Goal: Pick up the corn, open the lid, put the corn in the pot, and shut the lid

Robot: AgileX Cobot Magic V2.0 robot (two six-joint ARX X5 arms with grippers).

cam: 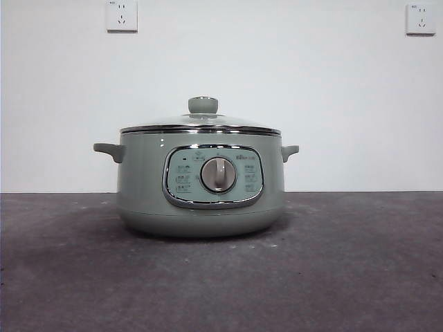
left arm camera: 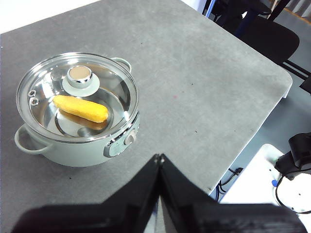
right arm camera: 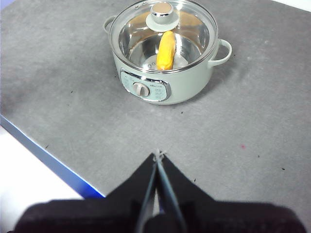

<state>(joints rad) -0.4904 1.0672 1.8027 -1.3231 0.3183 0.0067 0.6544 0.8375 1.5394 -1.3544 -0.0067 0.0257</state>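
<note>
**Jaws pressed together, corn under glass**

Both pairs of black jaws are pressed together at their tips with nothing between them — the left gripper [left arm camera: 159,158] and the right gripper [right arm camera: 158,154] each hang above the grey table, well apart from the cooker and touching nothing.

The smooth orange-yellow cob of corn [left arm camera: 80,108] lies on its side on the shiny steel floor inside the pot, seen clearly through the glass in both wrist views [right arm camera: 166,50]. Over it sits the round, shallow-domed glass lid [left arm camera: 114,87] with its bright steel rim, seated level on the pot's mouth and topped by a sage-green knob; in the front view the lid [cam: 228,124] closes the rim all round with no gap showing. The squat, round sage-green electric pot [cam: 201,204] stands upright on the table, its two small side handles out to either side and its chrome-framed control panel with grey dial facing the front camera. From that low view the corn cannot be seen.

Around the pot spreads the dark grey, felt-like tabletop [cam: 360,270] — behind it a plain white wall carrying two white wall sockets [cam: 122,15], one near each upper corner.
</note>
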